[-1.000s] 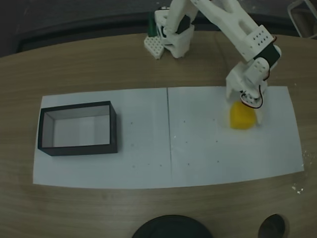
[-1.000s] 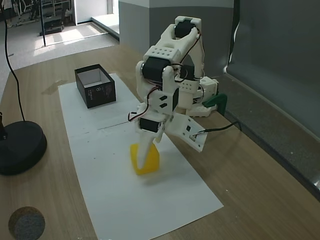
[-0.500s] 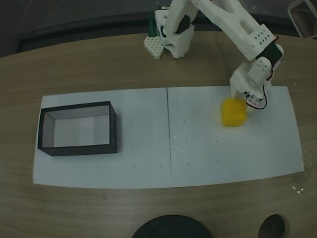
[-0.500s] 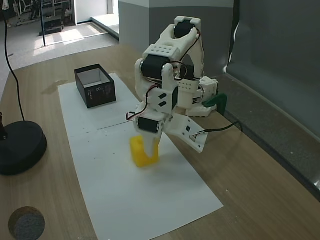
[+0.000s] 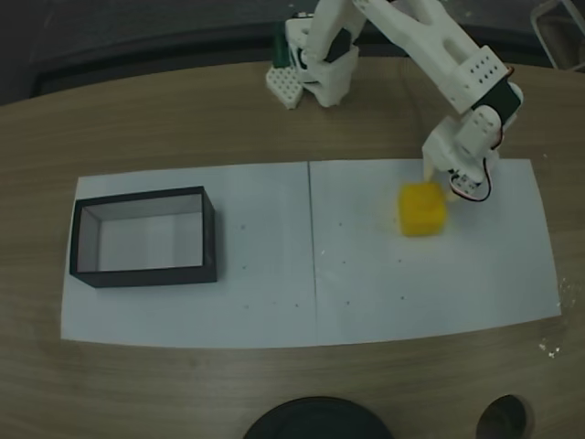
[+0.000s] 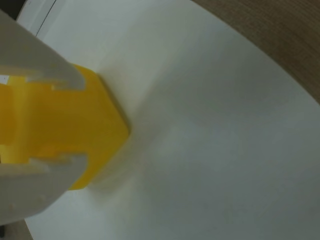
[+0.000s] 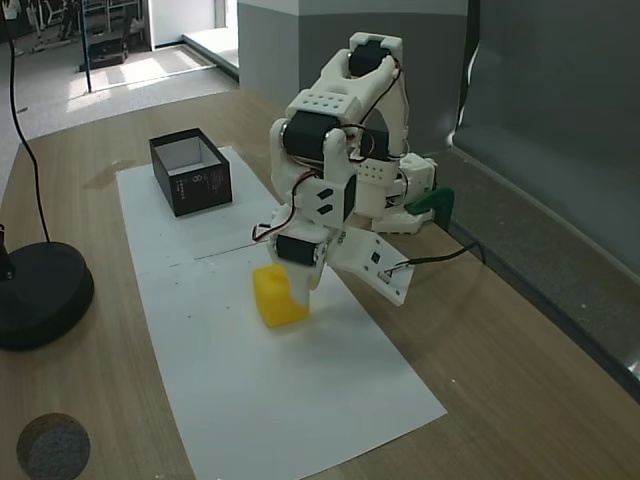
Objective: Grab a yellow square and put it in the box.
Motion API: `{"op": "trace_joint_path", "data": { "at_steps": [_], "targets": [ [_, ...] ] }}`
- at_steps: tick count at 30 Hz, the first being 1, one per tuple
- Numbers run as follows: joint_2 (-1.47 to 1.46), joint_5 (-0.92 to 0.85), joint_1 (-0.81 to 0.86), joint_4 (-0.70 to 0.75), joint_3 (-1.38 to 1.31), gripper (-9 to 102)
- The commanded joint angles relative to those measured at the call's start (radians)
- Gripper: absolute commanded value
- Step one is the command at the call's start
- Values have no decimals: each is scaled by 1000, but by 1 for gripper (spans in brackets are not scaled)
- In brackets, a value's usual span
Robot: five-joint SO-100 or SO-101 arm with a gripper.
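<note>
At the yellow square (image 6: 65,130) with two white fingers (image 6: 35,65), one above and one below in the wrist view, with the block's far corner jutting out past the fingertips toward white paper (image 6: 215,125). Seen in a fixed view as a gripper (image 5: 437,187) at the right part of the sheet, with the yellow square (image 5: 421,209) just below and to the left of it, pressed against the fingertips. Whether the block rests on the paper or hangs just clear of it cannot be told. Seen in another fixed view as the gripper (image 7: 297,287) pointing down from the white arm (image 7: 330,140), the yellow square (image 7: 278,295) at its tip, slightly to the left. Well apart from the gripper, the box: far to its left in a fixed view (image 5: 209,236), beyond it and to the left in another (image 7: 195,185), black-walled, pale inside, sitting on the same paper (image 7: 280,400). Underneath, a wooden table (image 5: 183,119). Toward the left edge, a round black base (image 7: 40,295) with a cable rising from it.
</note>
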Motion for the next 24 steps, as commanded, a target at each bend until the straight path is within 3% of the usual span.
{"op": "trace_joint_path", "data": {
  "at_steps": [1, 4, 7, 17, 24],
  "targets": [
    [34, -5, 12, 2, -25, 26],
    [34, -21, 12, 3, -26, 39],
    [35, -37, 14, 3, -28, 43],
    [17, -67, 189, 11, -115, 44],
    [17, -80, 222, 11, -89, 44]
  ]
}}
